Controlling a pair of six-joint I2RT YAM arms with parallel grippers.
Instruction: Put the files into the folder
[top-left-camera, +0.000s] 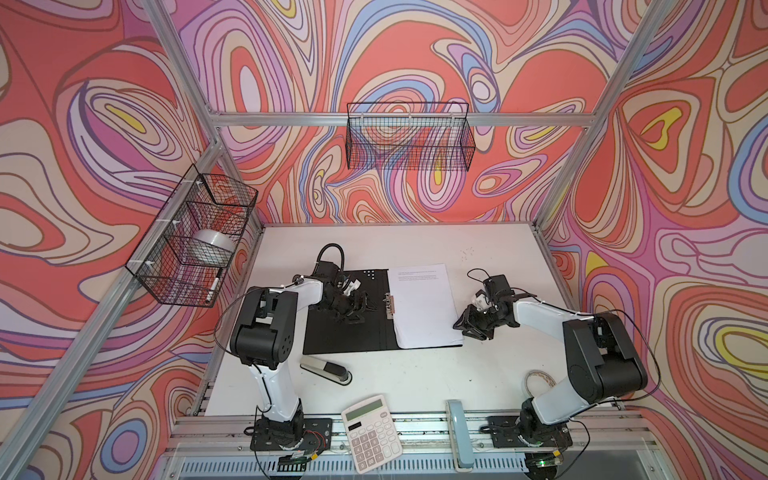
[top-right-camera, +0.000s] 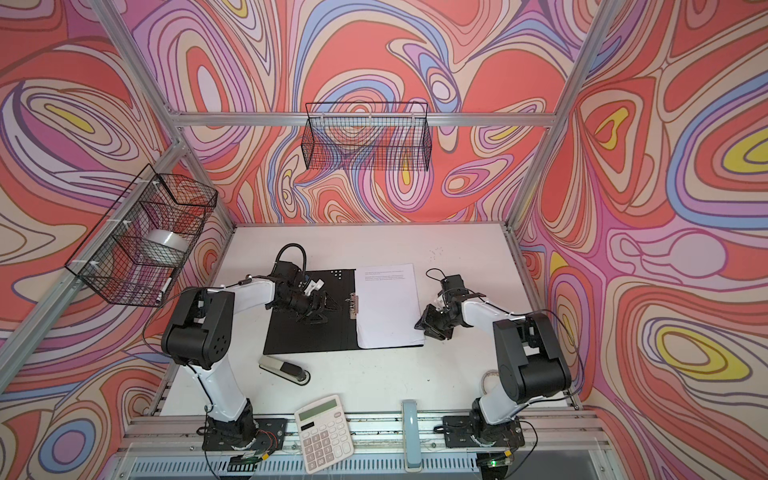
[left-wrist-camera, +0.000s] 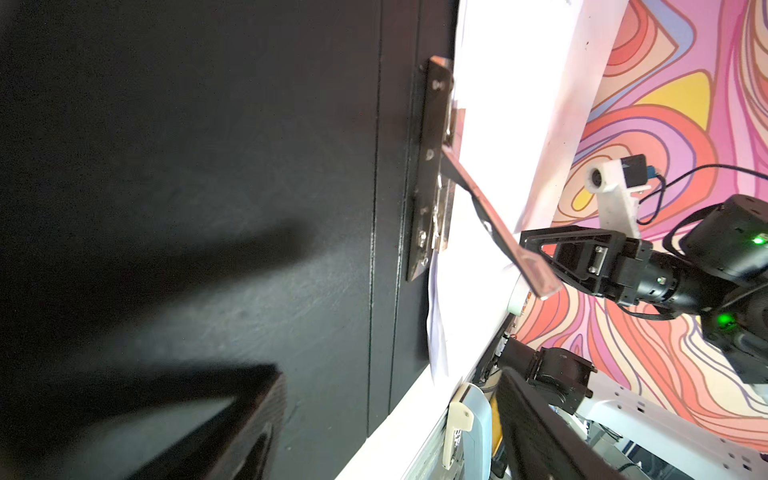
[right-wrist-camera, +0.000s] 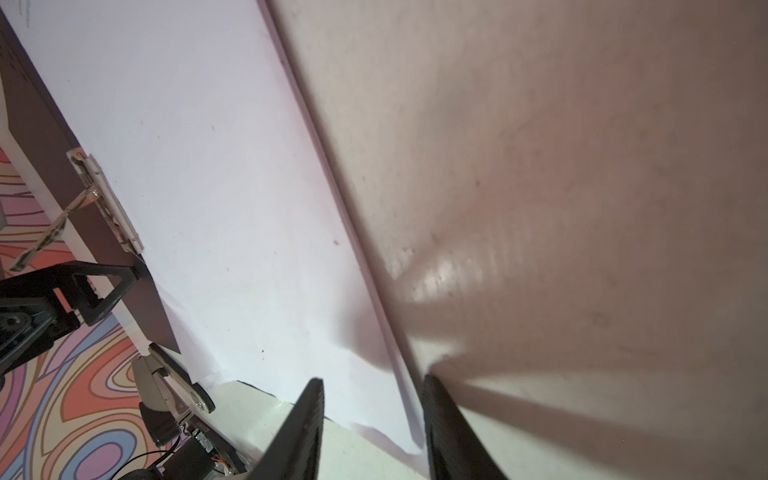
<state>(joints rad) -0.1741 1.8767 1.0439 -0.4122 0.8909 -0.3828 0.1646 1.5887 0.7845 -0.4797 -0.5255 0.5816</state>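
White printed paper sheets (top-left-camera: 422, 307) sit in open black-lined folder (top-left-camera: 345, 332); left gripper (top-left-camera: 360, 309) and right gripper (top-left-camera: 462, 328) spread, empty. Next we'd clamp raised metal clip (top-left-camera: 389, 306).

1. A calculator (top-left-camera: 371, 432) lay at the counter's (top-left-camera: 478, 249) front edge before me, with a pale blue tool (top-left-camera: 458, 434) near it.
2. A stapler (top-left-camera: 326, 368) lay farther in.
3. A wire basket (top-left-camera: 409, 137) hung on the back wall; a side basket (top-left-camera: 166, 266) held a white roll (top-left-camera: 212, 245).
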